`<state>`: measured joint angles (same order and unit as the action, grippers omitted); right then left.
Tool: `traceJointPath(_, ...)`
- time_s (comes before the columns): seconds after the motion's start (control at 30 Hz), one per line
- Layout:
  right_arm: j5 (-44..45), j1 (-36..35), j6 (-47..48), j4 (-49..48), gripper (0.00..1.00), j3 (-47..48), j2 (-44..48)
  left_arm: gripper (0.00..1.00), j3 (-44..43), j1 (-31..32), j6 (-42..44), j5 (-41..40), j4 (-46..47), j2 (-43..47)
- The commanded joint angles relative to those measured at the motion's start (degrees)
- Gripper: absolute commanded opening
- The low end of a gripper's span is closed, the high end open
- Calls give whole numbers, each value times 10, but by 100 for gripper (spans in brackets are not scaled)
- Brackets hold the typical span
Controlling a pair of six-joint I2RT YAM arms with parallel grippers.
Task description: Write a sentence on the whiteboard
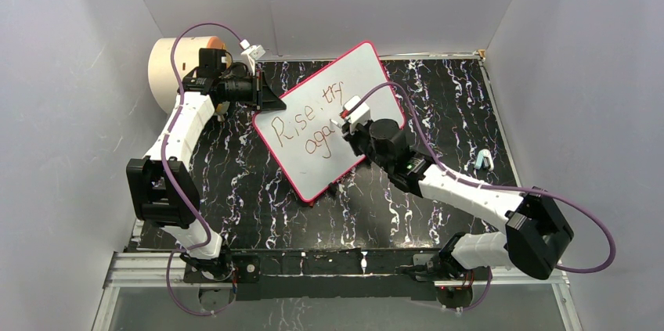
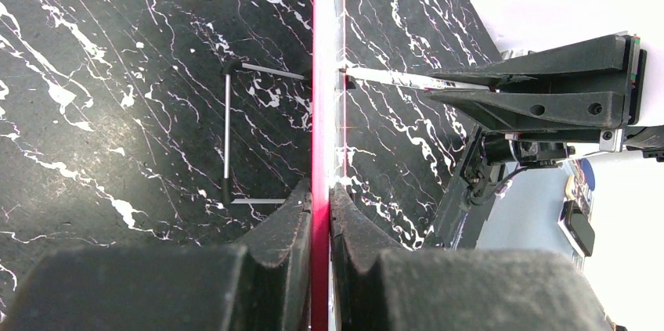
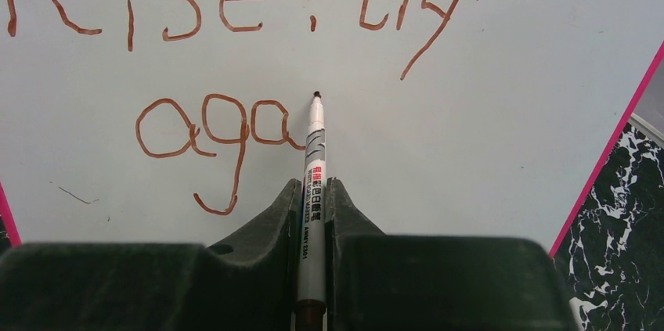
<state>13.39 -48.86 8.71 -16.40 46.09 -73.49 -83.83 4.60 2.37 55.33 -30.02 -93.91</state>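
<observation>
The whiteboard (image 1: pixel 356 80) stands tilted on the black marbled surface (image 1: pixel 250 198). Its pink rim is clamped between the fingers of the left end effector (image 2: pixel 320 199). The sentence (image 3: pixel 235 57) reads "Rise, try aga". The right end effector (image 3: pixel 313 194) grips a marker (image 3: pixel 315 159), its tip just right of the last "a".

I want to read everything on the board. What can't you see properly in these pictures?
Top view: the right gripper covers part of the board to the right of the reddish-brown handwritten sentence's second line.
Right wrist view: the upper edge clips the top line; the grey marker pen's label is too small to read.
Left wrist view: the white, pink-rimmed whiteboard shows edge-on, so no writing.
Top view: a small pale-blue object, too small to identify.
</observation>
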Motion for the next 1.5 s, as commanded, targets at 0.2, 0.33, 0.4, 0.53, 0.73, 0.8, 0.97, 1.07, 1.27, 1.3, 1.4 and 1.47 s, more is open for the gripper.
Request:
traceJointPath(0.2, 27, 0, -17, 0, 0, -13, 48, 0, 20, 11, 23, -28, -51, 2)
traceJointPath(0.33, 16, 0, -20, 11, 0, -12, 44, 0, 20, 11, 23, -27, -51, 2)
traceJointPath(0.4, 13, 0, -21, 9, 0, -12, 42, 0, 20, 12, 23, -27, -51, 2)
traceJointPath(0.53, 9, 1, -21, 6, 0, -8, 34, 0, 20, 11, 23, -27, -51, 1)
traceJointPath(0.73, 8, 0, -20, -5, 0, -4, 25, 0, 20, 11, 23, -27, -51, 1)
traceJointPath(0.8, 8, 1, -20, -9, 0, -3, 21, 0, 20, 11, 23, -26, -51, 0)
traceJointPath(0.97, 12, 0, -19, -21, 0, -3, 18, 0, 20, 11, 23, -26, -50, 0)
traceJointPath(1.07, 13, 0, -17, -27, 0, -1, 16, 0, 20, 11, 23, -26, -51, -1)
traceJointPath(1.27, 4, 0, -16, -22, 0, 5, 6, 0, 21, 11, 23, -26, -50, 0)
traceJointPath(1.3, 2, 0, -16, -17, 0, 6, 5, 0, 21, 11, 23, -25, -50, 0)
traceJointPath(1.4, 2, 0, -19, -5, 0, 5, 5, 0, 21, 11, 23, -25, -50, 1)
traceJointPath(1.47, 2, 0, -21, 6, 0, 5, 7, 0, 21, 11, 23, -25, -50, 0)
